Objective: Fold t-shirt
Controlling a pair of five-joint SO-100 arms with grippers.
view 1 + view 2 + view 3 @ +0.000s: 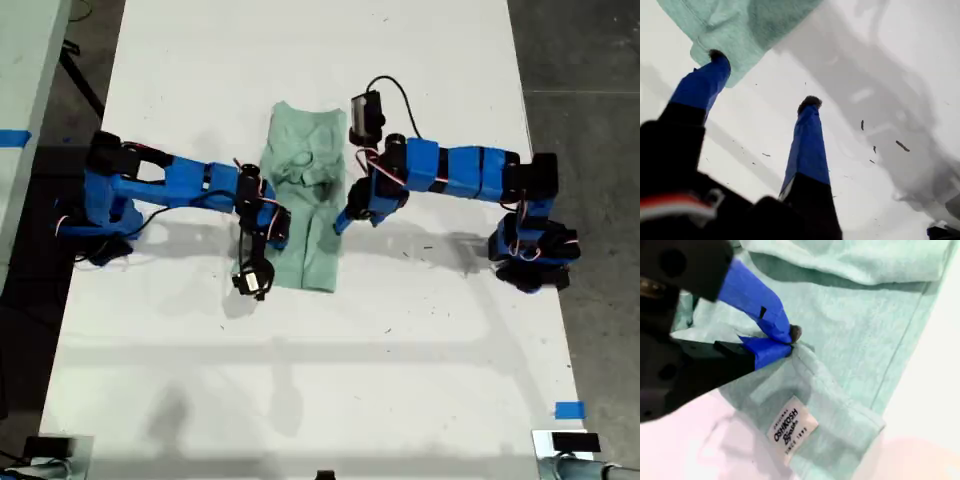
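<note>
Exterior view: t-shirt (305, 205), folded narrow, lies mid-table (420, 340) between our two arms. First wrist view: my first gripper (762, 80) stands with jaws apart, one fingertip (717, 56) at the cloth's edge. Second wrist view: my second gripper (790, 340) pinches a fold beside the neck label (792, 429).

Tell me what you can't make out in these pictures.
Second wrist view: my second tool covers the t-shirt fold it pinches; layers unclear.
Same view: the label's smallest print is blurred.
First wrist view: the frame edge cuts off most of the t-shirt.
Exterior view: arms hide the t-shirt's side edges.
</note>
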